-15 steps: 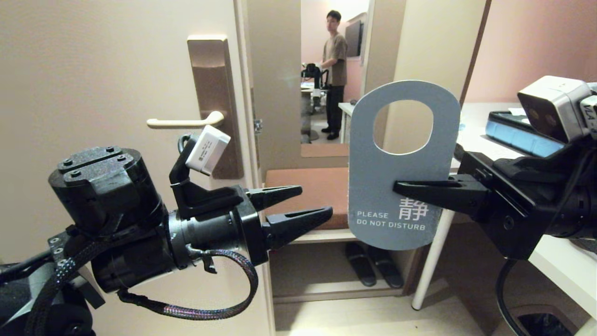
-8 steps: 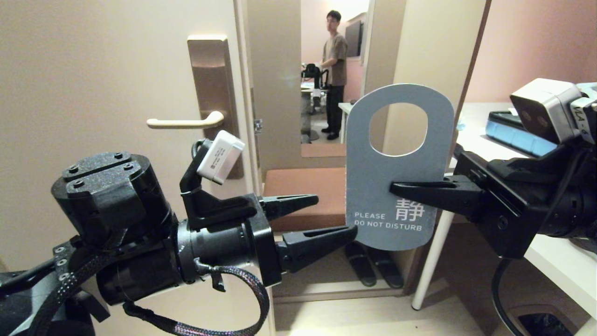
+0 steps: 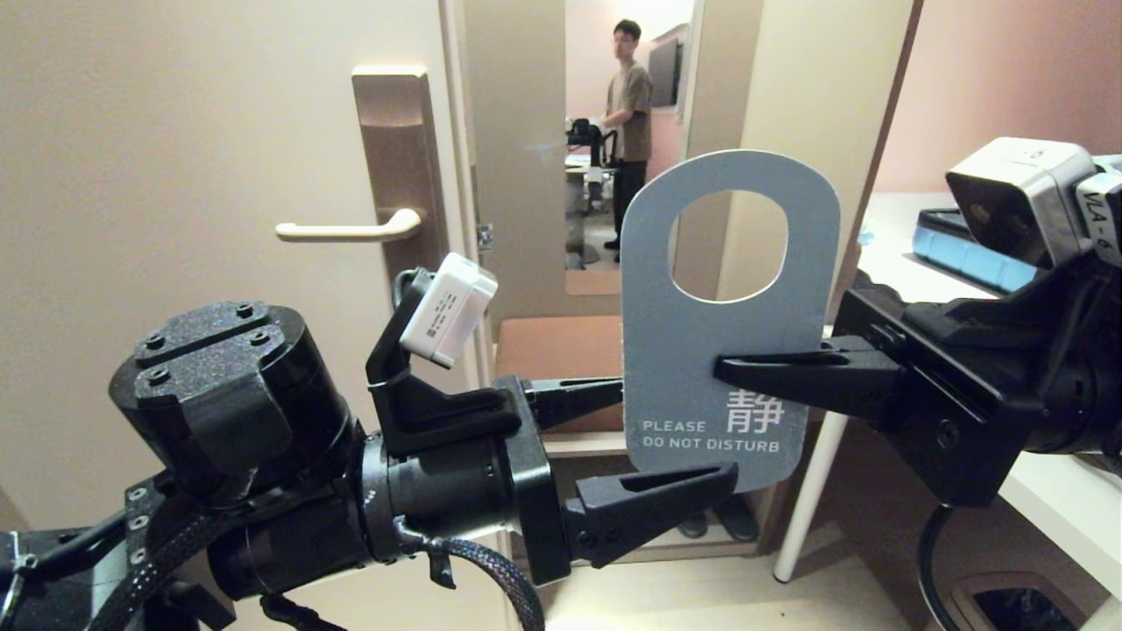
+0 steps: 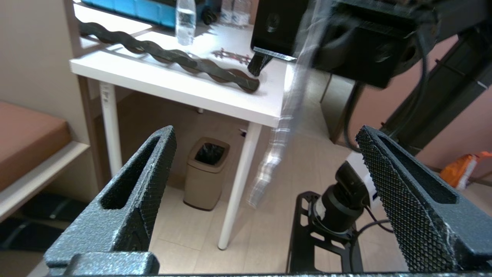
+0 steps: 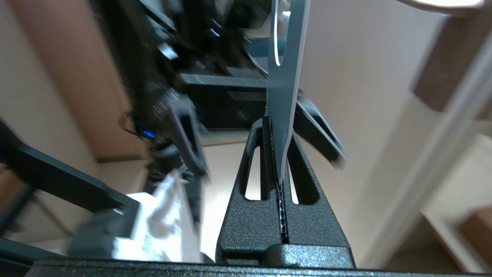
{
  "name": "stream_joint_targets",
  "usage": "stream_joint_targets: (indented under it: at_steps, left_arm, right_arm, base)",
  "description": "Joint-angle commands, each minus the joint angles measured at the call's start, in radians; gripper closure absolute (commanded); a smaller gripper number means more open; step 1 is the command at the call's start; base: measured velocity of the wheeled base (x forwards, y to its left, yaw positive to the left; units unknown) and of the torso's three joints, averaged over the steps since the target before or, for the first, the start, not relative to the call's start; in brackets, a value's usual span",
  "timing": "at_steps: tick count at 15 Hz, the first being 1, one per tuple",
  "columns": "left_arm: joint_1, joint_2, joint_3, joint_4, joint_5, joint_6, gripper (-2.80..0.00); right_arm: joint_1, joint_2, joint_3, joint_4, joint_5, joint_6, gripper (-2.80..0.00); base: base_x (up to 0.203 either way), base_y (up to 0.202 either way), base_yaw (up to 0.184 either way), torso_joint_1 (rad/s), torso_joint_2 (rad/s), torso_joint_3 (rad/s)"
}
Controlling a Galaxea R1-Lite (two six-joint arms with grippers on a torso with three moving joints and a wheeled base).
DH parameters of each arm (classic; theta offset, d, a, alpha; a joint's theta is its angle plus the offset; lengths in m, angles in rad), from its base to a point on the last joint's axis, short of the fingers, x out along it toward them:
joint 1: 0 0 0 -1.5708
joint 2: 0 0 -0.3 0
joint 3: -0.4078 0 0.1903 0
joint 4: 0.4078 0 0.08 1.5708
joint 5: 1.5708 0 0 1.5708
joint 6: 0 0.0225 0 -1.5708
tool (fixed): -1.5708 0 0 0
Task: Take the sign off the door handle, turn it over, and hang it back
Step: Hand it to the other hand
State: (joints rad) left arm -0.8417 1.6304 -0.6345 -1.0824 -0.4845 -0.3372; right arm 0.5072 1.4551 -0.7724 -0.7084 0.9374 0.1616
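head: from above and behind both arms, facing the door handle (image 3: 346,230), upper left | left wrist: close behind its fingers (image 4: 130,196), facing the white table (image 4: 184,82) and floor | right wrist: close, sign (image 5: 286,88) edge-on at frame centre | shared: sign (image 3: 723,315) appears in all three

"静" and "PLEASE DO NOT DISTURB" on the sign (image 3: 701,350)

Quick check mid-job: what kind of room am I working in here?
Probably a hotel guest room entrance: the "Please do not disturb" sign, a door handle on a tall metal plate, and slippers under a cushioned bench.
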Motion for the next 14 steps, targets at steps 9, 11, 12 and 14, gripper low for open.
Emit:
stream_joint_targets:
  at_steps: [9, 11, 12, 14]
  left_arm:
    - [-0.011, 0.012, -0.001, -0.011, -0.003, 0.0, -2.8]
    - [-0.013, 0.012, -0.001, -0.019, -0.003, 0.0, -2.8]
    - [-0.018, 0.012, -0.001, -0.032, -0.003, -0.002, -2.8]
    - [-0.033, 0.017, -0.001, -0.042, -0.003, -0.002, -2.8]
  right_arm:
    - [0.039, 0.012, 0.043, -0.161, 0.006, 0.168, 0.0]
    - [0.048, 0.008, 0.053, -0.161, 0.006, 0.168, 0.0]
    - [0.055, 0.007, 0.053, -0.161, 0.006, 0.17, 0.0]
    - [0.067, 0.008, 0.058, -0.161, 0.006, 0.17, 0.0]
  base:
    - [0.0, 0.0, 0.0, 0.0, 0.0, 0.0]
    - [0.0, 0.0, 0.0, 0.0, 0.0, 0.0]
    - [0.0, 0.0, 0.0, 0.0, 0.0, 0.0]
    - [0.0, 0.0, 0.0, 0.0, 0.0, 0.0]
